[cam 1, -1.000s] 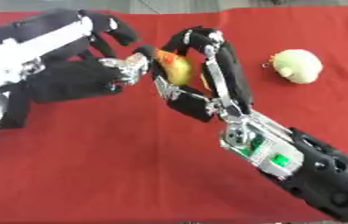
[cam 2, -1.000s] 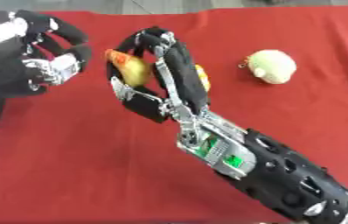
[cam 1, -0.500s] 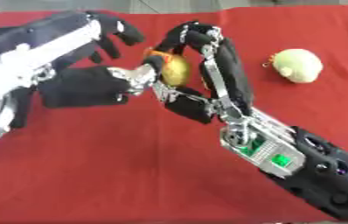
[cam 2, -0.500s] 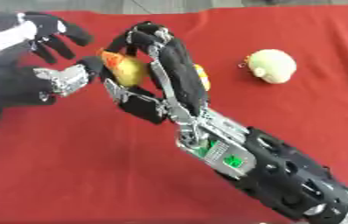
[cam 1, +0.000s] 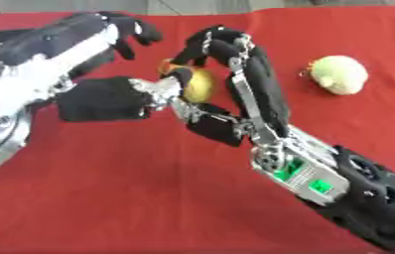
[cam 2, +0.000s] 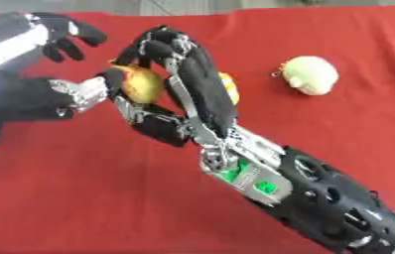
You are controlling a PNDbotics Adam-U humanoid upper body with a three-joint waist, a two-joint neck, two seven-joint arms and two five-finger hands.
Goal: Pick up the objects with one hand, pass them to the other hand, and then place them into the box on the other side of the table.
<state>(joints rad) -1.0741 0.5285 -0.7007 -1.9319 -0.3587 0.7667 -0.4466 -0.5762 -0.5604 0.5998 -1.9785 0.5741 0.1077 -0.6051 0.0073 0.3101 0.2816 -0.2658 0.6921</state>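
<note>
Left eye view: no readable writing on right hand [cam 1: 235,84].

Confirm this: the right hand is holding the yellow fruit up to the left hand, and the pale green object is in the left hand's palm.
Wrong on one point. The pale green object lies on the red cloth, apart from both hands, as the right eye view shows. The right hand does hold the yellow fruit up to the left hand.

Right hand [cam 2: 188,94]: black finger covers over silver links, green markings on the silver wrist block, perforated black forearm. Left hand [cam 1: 105,94]: black pads, silver-white frame, possibly screwed.
</note>
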